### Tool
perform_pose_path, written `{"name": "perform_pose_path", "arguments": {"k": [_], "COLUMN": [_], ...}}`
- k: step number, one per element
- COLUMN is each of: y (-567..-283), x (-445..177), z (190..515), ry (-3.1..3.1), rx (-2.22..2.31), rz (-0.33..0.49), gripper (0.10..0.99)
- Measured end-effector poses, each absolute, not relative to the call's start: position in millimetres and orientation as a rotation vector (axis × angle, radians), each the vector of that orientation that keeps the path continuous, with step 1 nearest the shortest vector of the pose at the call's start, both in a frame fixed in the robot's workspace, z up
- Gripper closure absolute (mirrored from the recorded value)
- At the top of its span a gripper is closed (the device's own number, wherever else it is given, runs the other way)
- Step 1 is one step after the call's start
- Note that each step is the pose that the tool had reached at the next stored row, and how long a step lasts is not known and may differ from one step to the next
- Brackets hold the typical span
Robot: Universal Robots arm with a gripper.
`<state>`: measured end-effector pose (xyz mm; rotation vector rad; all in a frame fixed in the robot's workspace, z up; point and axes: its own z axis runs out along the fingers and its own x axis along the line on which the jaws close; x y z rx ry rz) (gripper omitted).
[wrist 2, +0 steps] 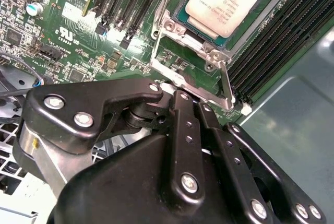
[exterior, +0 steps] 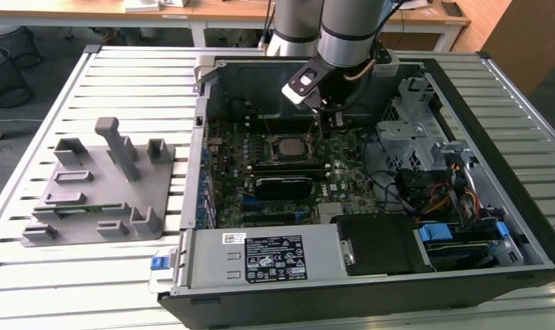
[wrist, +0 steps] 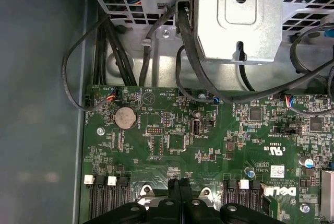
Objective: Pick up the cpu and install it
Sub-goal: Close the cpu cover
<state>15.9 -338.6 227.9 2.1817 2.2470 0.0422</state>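
- Exterior view: finds the cpu (exterior: 287, 146) lying flat in the motherboard (exterior: 258, 172) socket at centre frame, inside the open computer case (exterior: 351, 306) on the desk (exterior: 121, 82). Puts the end effector (exterior: 325, 122) just beside it toward the exterior view's right, low over the board. Leaves the grey fixture (exterior: 103, 192) well apart toward the exterior view's left.
- Second wrist view: shows the cpu (wrist 2: 229, 2) silvery top up within the socket's metal frame (wrist 2: 180, 78). Catches the end effector (wrist 2: 189, 101) clenched near that frame's edge, grasping nothing visible.
- First wrist view: confirms the end effector (wrist: 179, 183) pinched together over the motherboard (wrist: 209, 140).
- Handling, as a judgement: probably light, stiff and thin, smooth-lidded and so slippery, fragile underneath. Best taken by opposite side edges, never across the faces.
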Motion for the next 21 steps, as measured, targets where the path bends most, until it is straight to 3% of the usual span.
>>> {"name": "perform_pose_path", "arguments": {"k": [21], "y": [-338.6], "x": [12.9], "z": [224.3], "ry": [2.247], "rx": [2.182], "rz": [0.042], "gripper": [0.98]}}
